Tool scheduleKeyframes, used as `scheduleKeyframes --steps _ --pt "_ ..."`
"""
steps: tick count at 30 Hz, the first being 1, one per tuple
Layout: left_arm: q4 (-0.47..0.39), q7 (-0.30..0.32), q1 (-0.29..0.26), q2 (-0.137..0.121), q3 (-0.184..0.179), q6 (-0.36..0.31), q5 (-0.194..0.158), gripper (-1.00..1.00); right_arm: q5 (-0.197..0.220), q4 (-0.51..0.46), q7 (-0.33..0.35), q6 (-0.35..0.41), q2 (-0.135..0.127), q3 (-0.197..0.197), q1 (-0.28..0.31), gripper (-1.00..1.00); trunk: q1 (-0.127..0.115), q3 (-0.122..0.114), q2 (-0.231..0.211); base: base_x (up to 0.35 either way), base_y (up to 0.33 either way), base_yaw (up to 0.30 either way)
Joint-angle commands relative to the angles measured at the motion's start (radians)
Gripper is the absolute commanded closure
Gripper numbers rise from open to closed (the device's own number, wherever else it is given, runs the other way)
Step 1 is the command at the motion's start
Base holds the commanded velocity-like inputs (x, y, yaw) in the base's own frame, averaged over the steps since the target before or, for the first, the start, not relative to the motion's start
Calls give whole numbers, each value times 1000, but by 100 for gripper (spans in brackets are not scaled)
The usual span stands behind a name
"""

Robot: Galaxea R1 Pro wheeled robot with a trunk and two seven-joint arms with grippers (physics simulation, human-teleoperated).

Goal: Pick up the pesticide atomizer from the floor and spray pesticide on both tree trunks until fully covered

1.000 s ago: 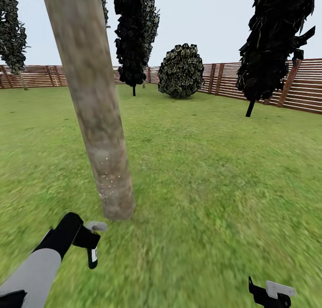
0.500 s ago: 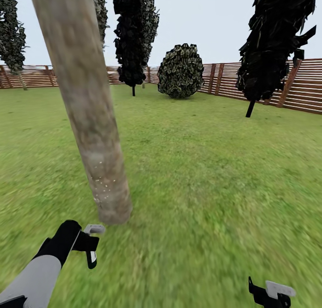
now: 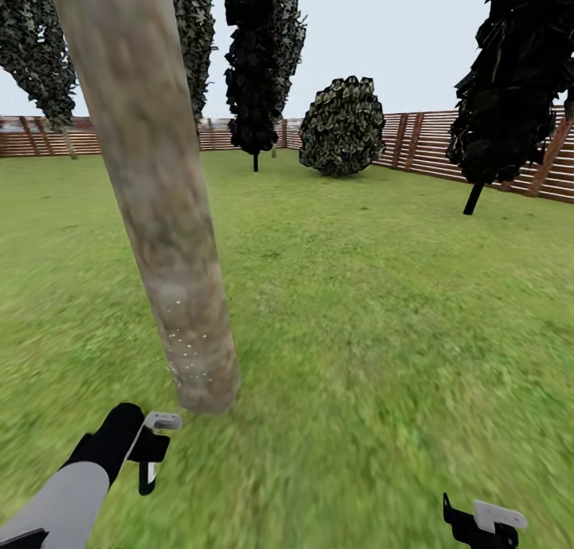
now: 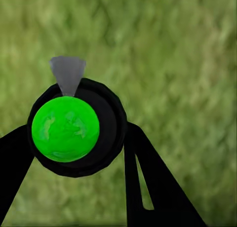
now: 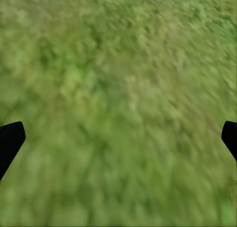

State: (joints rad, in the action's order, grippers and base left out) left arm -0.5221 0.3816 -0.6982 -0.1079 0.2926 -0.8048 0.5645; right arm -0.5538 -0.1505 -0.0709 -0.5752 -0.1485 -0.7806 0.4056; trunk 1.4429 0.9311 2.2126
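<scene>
A thick mottled grey-brown tree trunk (image 3: 163, 214) leans across the left of the head view, with small white specks on its lowest part (image 3: 187, 350). Just in front of its foot, my left gripper (image 3: 150, 453) is shut on the pesticide atomizer (image 3: 147, 476), a small dark bottle with a white label. In the left wrist view the atomizer (image 4: 74, 128) is a black round body with a bright green top and a grey cone at its nozzle, held between my black fingers (image 4: 148, 177). My right gripper (image 3: 486, 523) hangs low at the right, open (image 5: 118, 143) over grass.
Lawn stretches ahead to a brown slatted fence (image 3: 422, 147). Another green-crowned tree (image 3: 44, 55) stands far left by the fence. Two black-leaved trees (image 3: 255, 63) (image 3: 518, 79) and a round bush (image 3: 343, 127) stand further back.
The view has swung, shifting the background to the right. My left gripper with the atomizer has sunk lower in the picture, still close to the trunk's foot. The right gripper holds still.
</scene>
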Motion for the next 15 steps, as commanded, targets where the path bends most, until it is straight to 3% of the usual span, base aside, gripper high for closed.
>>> scheduleKeyframes --steps 1,5,15 --pt "-1 9 1 1 6 -2 9 100 -11 2 -7 -3 0 -3 1 -100 0 1 0 18 -10 38" --pt "-9 7 2 8 6 -2 7 100 -11 2 -7 -3 0 -3 1 -100 0 1 0 26 -69 9" --pt "-12 7 2 11 7 -2 5 100 -11 2 -7 -3 0 -3 1 -100 0 1 0 128 -250 0"
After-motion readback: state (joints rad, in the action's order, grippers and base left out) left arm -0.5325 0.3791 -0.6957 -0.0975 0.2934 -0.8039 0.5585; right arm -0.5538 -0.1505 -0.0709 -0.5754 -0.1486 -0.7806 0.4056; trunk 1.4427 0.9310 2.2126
